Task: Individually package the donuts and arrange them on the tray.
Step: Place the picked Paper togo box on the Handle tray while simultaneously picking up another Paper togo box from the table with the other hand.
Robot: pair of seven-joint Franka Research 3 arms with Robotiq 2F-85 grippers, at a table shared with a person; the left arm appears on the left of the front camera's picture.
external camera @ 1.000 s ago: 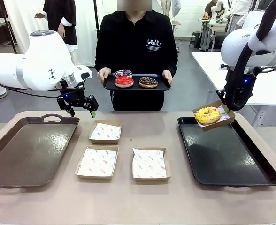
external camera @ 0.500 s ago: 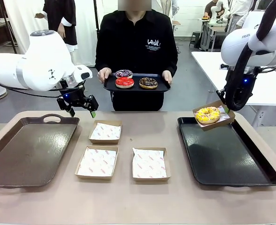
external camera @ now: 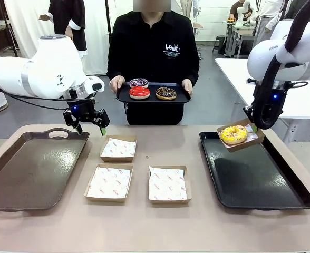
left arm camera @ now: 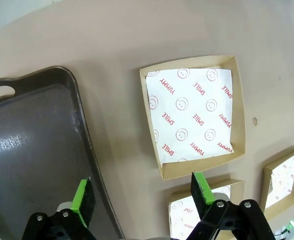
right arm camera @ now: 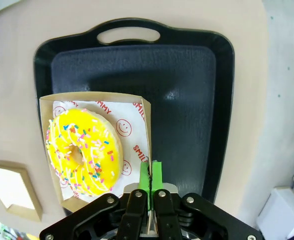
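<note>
A yellow sprinkled donut point(external camera: 233, 134) point(right arm camera: 82, 150) lies in a paper-lined cardboard box point(external camera: 251, 133) point(right arm camera: 132, 125). My right gripper point(external camera: 253, 125) point(right arm camera: 150, 172) is shut on the box's side wall and holds it just above the far left corner of the black tray point(external camera: 260, 179) point(right arm camera: 187, 95). Across the table a person holds a small black tray point(external camera: 124, 96) with a purple donut point(external camera: 139, 83), a red donut point(external camera: 139, 93) and a chocolate donut point(external camera: 166, 93). My left gripper point(external camera: 90, 128) point(left arm camera: 142, 192) hangs open above the table, between the brown tray and the far empty box point(external camera: 118, 148) point(left arm camera: 192, 115).
Two more empty lined boxes point(external camera: 108, 183) point(external camera: 168, 184) sit in the middle of the table. A large brown tray point(external camera: 31, 168) point(left arm camera: 37, 140) lies at the left. A white table stands beyond the right arm.
My right gripper has lowered the box with the yellow donut a little toward the black tray. The left arm has shifted slightly; its gripper stays open.
</note>
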